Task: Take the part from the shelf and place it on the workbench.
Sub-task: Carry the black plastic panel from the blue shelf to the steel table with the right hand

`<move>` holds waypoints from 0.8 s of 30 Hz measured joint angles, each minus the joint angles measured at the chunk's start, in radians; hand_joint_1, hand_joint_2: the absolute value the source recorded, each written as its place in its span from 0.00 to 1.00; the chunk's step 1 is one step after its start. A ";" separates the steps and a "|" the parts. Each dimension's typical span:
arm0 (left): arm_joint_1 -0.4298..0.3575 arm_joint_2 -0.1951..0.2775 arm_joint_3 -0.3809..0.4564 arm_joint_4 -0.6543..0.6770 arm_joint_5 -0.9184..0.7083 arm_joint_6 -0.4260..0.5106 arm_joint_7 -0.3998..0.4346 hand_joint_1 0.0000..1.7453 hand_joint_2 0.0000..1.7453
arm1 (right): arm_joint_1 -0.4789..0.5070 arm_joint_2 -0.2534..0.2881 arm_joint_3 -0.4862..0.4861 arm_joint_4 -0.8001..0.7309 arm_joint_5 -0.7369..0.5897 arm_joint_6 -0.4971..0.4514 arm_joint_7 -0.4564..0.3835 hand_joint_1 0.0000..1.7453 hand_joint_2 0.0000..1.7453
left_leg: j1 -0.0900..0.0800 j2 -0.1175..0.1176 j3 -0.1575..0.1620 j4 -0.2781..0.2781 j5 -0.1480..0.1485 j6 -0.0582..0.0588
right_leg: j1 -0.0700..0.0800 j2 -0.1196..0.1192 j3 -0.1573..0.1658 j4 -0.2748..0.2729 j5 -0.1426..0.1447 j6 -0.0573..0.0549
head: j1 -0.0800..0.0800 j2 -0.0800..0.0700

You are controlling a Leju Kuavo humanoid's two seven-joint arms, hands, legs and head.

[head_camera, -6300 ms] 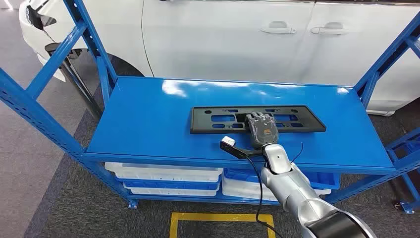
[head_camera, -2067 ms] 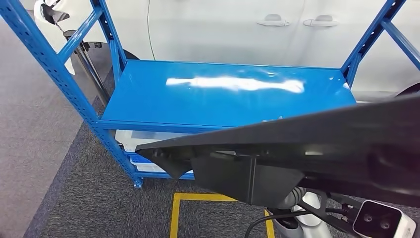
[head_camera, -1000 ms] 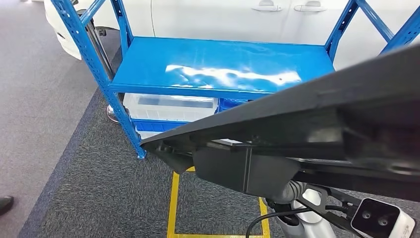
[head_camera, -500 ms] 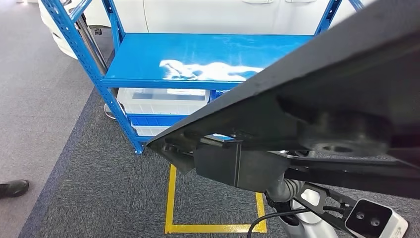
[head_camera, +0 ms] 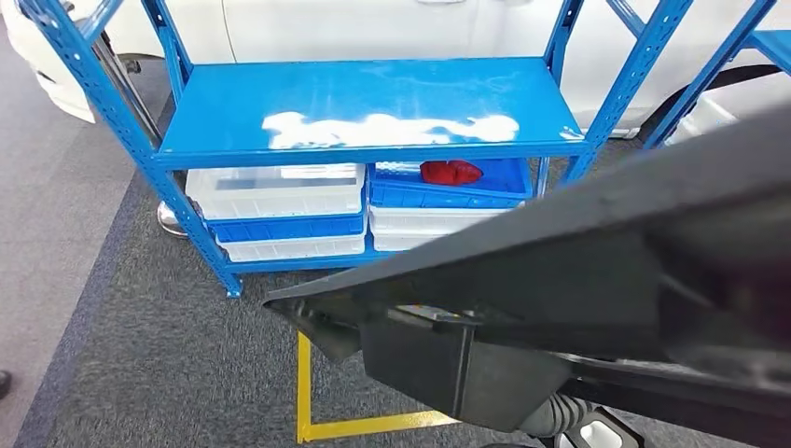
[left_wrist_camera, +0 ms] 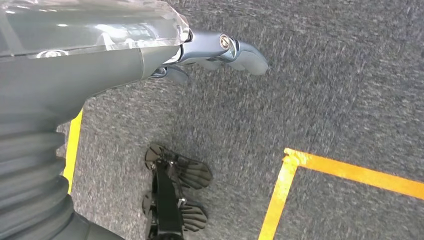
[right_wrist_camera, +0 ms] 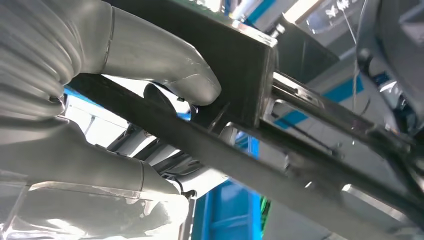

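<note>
The part is a long black plastic plate, held up close in front of the head camera and tilted, its left end lower. It hides the lower right of the head view. In the right wrist view my right hand grips the part, the grey thumb pressed on one face. The blue shelf stands beyond, its top board bare with glare on it. My left hand hangs over the grey carpet with nothing in it, fingers loosely extended.
Under the shelf's top board sit white and blue bins, one with a red item. A white car stands behind the shelf. Yellow tape marks a square on the grey carpet. A shoe tip shows at the left edge.
The part has come off the shelf's top board into my right hand. The camera has backed away and turned: the shelf looks farther off and its lower bins have come into sight.
</note>
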 joint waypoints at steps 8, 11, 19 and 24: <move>0.007 0.004 0.000 0.000 0.002 0.011 0.005 0.00 1.00 | -0.046 -0.108 0.078 -0.031 -0.053 -0.016 -0.003 1.00 1.00 | -0.005 0.088 -0.007 0.005 -0.001 -0.003 | -0.020 -0.102 0.011 0.026 0.007 0.024 | 0.000 0.000; 0.011 -0.003 0.000 0.000 -0.003 0.026 -0.004 0.00 1.00 | -0.036 -0.118 0.040 -0.033 -0.107 0.105 -0.003 1.00 1.00 | -0.011 0.116 -0.005 0.006 -0.004 -0.021 | -0.006 -0.129 0.045 -0.059 0.021 0.002 | 0.000 0.000; 0.024 -0.026 -0.008 0.000 -0.039 0.024 -0.032 0.00 1.00 | 0.061 -0.052 -0.089 -0.010 -0.071 0.250 -0.002 1.00 1.00 | -0.006 0.021 -0.130 0.286 -0.140 -0.040 | -0.008 -0.041 0.042 -0.071 0.034 -0.039 | 0.000 0.000; 0.021 -0.031 -0.012 0.000 -0.050 0.016 -0.023 0.00 1.00 | 0.076 -0.013 -0.150 0.024 -0.082 0.324 -0.002 1.00 1.00 | 0.000 -0.045 -0.044 0.074 -0.011 -0.032 | -0.008 0.028 0.034 -0.051 0.029 -0.027 | 0.000 0.000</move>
